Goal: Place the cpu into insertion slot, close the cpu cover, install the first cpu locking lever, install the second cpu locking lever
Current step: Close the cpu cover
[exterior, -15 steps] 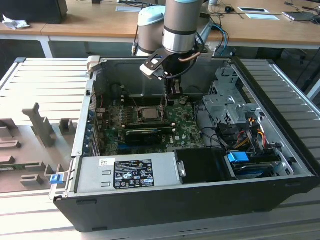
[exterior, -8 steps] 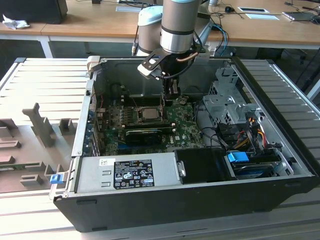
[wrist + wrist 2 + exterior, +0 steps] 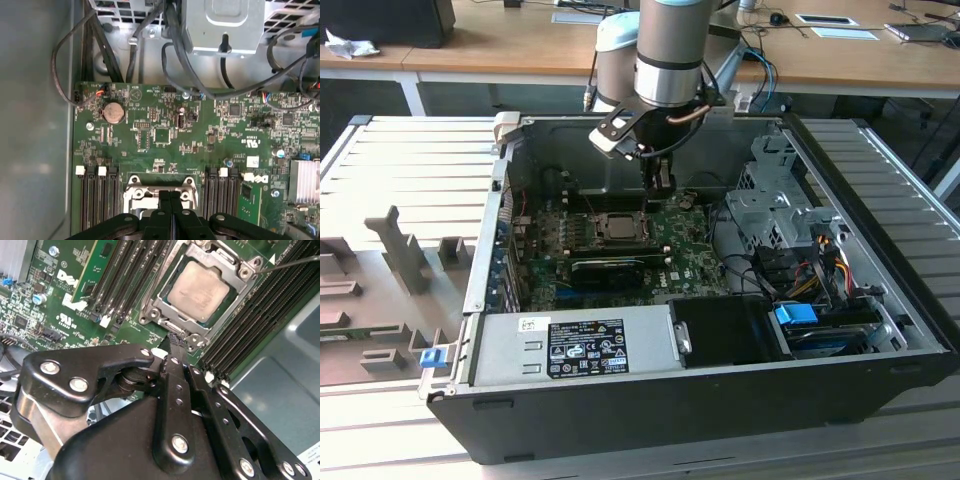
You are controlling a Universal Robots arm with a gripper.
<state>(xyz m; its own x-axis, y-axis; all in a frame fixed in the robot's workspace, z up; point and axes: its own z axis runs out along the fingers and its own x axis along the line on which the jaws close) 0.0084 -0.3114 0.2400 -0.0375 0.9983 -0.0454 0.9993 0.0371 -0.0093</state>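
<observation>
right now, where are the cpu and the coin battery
pale square metal cpu [image 3: 199, 292], second wrist view, face centre
round silver coin battery [image 3: 113, 113], first wrist view, top centre

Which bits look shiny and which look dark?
In the second wrist view, the cpu gleams pale while the gripper looks black. In the first wrist view, the coin battery shines silver. In the exterior view, the computer case is shadowy inside.
</observation>
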